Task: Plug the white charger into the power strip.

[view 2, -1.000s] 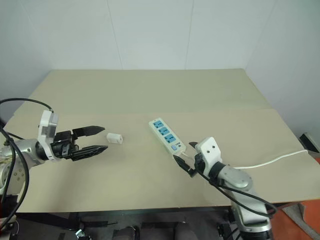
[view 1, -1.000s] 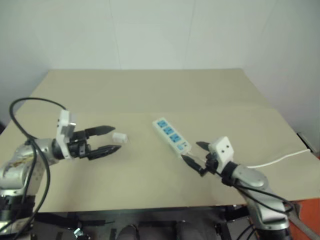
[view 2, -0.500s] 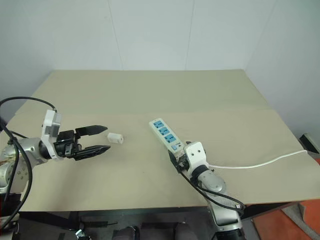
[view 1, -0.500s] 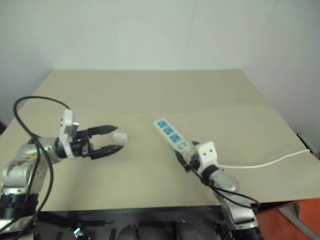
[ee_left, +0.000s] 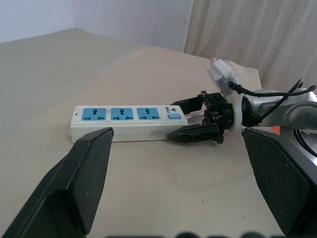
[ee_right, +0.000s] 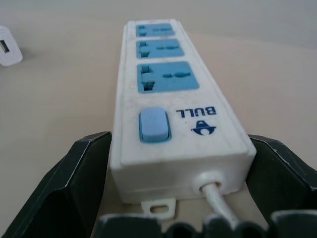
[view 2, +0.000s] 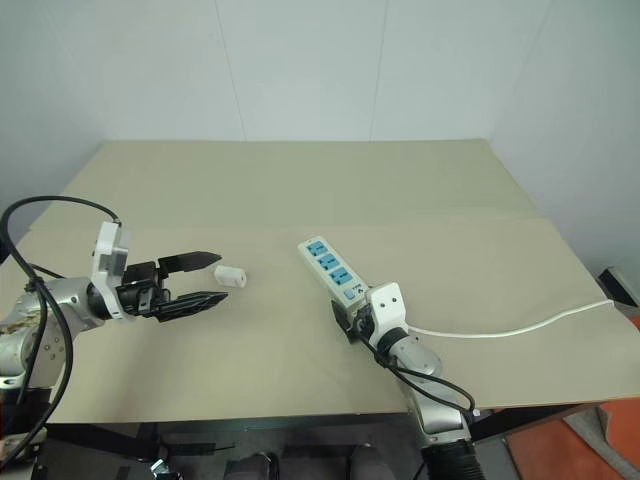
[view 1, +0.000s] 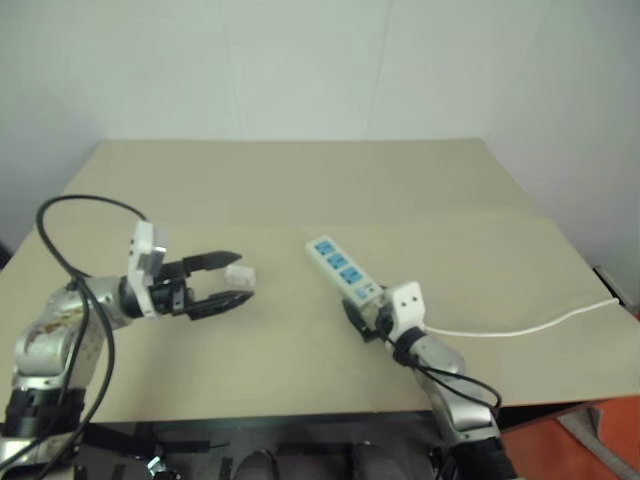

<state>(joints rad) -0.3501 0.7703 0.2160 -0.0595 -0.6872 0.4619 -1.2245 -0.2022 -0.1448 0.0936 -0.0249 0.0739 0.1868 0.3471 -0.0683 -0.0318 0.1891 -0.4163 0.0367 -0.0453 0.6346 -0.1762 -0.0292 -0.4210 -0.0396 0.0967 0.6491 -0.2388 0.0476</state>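
Observation:
The power strip (view 1: 340, 268) lies flat mid-table, blue sockets up, its thin white cord (view 1: 520, 328) trailing to the right edge. My right gripper (view 1: 360, 306) is open at the strip's cord end, one black finger (ee_right: 74, 188) on each side of the switch end (ee_right: 168, 129). The small white charger (view 2: 230, 275) rests on the table to the left of the strip and also shows far off in the right wrist view (ee_right: 9, 47). My left gripper (view 1: 228, 279) hovers open beside the charger, fingertips pointing toward it, nothing held.
The beige table (view 1: 300, 190) has a seam across its middle and a white wall behind it. A black cable (view 1: 60, 215) loops over my left arm. The table's front edge runs beneath both arms.
My right gripper has moved forward and down to the strip's cord end, and its open fingers now straddle it. The left gripper has edged toward the charger, and the charger has stayed in place.

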